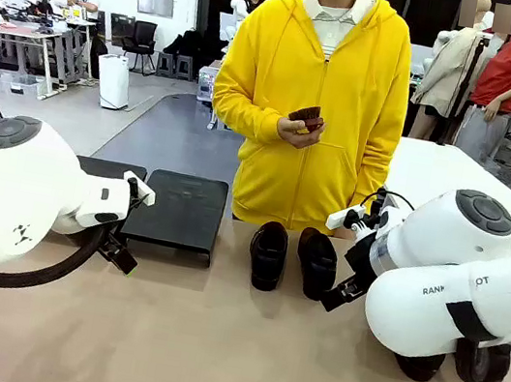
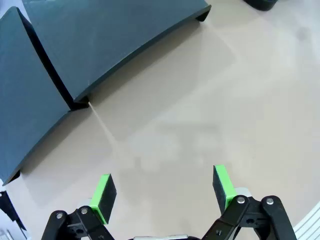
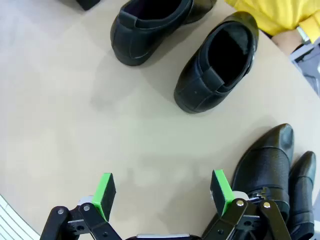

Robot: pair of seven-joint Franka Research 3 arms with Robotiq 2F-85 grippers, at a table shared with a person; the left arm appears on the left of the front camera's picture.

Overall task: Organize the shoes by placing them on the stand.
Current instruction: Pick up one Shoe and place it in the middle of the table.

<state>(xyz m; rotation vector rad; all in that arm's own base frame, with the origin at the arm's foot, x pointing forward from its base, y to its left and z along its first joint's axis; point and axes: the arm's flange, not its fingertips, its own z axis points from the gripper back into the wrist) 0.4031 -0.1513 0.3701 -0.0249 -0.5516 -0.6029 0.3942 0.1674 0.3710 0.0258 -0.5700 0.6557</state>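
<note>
My left gripper (image 2: 162, 192) hangs wide open over the bare tan surface (image 2: 210, 110), holding nothing. The matte-black stand (image 2: 125, 40) lies just ahead of it, two sloped panels side by side. My right gripper (image 3: 162, 192) is just as wide open and also empty. The two rounded loafers (image 3: 220, 60) sit ahead of it, side by side on the surface, to the right of the stand. The two pointed dress shoes (image 3: 267, 165) lie close beside one of its fingers. On the right arm (image 1: 451, 312) I can read only "RAN" and "OT".
</note>
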